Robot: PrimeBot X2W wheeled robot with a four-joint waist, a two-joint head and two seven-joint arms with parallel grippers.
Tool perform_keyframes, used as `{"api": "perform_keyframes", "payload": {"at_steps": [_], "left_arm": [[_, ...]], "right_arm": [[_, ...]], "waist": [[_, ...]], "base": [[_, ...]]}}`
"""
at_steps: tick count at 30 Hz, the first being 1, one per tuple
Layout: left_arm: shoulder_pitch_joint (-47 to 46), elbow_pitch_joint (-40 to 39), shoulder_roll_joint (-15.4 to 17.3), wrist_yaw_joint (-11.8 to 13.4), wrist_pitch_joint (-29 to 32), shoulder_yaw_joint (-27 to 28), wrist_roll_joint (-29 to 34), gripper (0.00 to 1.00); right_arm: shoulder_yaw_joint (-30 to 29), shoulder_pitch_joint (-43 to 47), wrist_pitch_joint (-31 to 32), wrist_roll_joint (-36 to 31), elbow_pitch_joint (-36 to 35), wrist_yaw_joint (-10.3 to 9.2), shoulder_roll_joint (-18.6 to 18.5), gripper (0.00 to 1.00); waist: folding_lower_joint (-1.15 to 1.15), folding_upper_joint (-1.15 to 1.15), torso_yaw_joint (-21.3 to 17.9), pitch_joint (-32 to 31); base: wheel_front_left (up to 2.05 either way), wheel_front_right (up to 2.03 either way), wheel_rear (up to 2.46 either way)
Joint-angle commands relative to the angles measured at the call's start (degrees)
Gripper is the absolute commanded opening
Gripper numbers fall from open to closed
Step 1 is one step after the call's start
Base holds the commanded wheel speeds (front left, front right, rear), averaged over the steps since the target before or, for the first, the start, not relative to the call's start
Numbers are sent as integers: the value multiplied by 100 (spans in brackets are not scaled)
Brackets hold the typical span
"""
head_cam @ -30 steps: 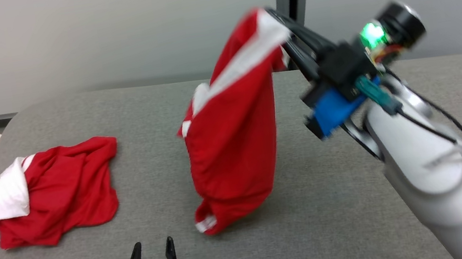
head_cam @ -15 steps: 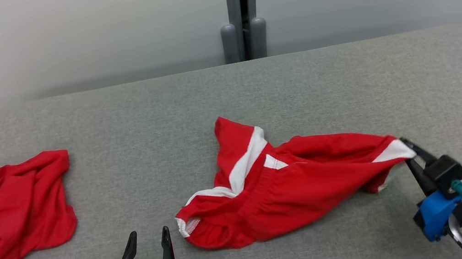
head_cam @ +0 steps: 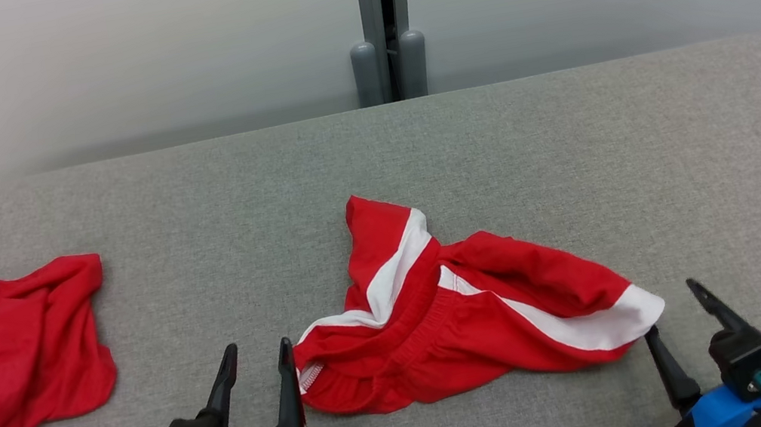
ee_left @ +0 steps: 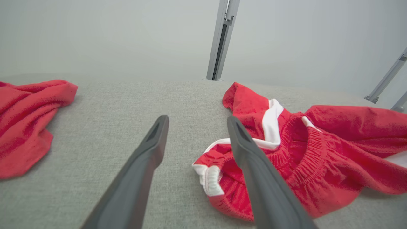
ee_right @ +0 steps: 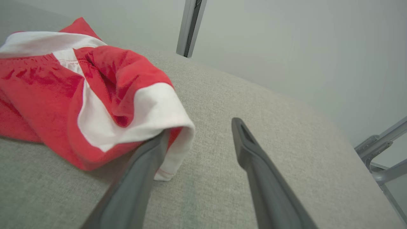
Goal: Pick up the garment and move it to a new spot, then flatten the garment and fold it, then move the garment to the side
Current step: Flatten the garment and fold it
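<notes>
the red shorts (head_cam: 469, 341) with white stripes lie crumpled at the middle of the grey cloth-covered table (head_cam: 567, 138), elastic waistband towards the left gripper (head_cam: 256, 346). bare cloth runs wide from them to the table's far edge and out to its rounded right corner. a narrower bare strip parts them from the second red garment (head_cam: 13, 355), which lies at the left and is cut off by the frame.

the right gripper (head_cam: 670, 307) sits just beside the shorts' white-hemmed corner with its jaws spread. in the right wrist view one jaw tip lies at that hem, perhaps just under it. half a second ago those jaws pinched this corner and drew it taut to the right. now the corner has slumped free. the left gripper stays open, holding nothing.

count: two red garments, two grippers, one grey post (head_cam: 382, 15) behind the table.
</notes>
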Motion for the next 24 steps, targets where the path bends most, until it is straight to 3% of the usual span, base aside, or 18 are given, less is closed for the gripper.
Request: {"api": "perform_keyframes", "payload": {"at_steps": [1, 8, 17, 24], "left_arm": [[-204, -81, -5, -39, -18, -129, -54, 100], [-807, 60, -5, -143, -18, -997, -473, 100], [-1903, 1378, -1, -204, 233, -2691, -1565, 100], [-2490, 1937, 1, -184, 518, -3210, -2156, 100]], "right_arm": [[3, 179, -5, -4, 134, -2, 65, 100], [79, 229, -5, 155, 209, -2, 175, 100], [344, 51, -5, 366, 149, -2, 186, 100], [509, -21, -5, 454, 152, -2, 185, 100]], "waist": [[0, 0, -28, 22], [0, 0, -173, 96], [0, 0, -401, 248], [0, 0, -542, 396]], "base": [[0, 0, 0], [0, 0, 0], [0, 0, 0], [0, 0, 0]]}}
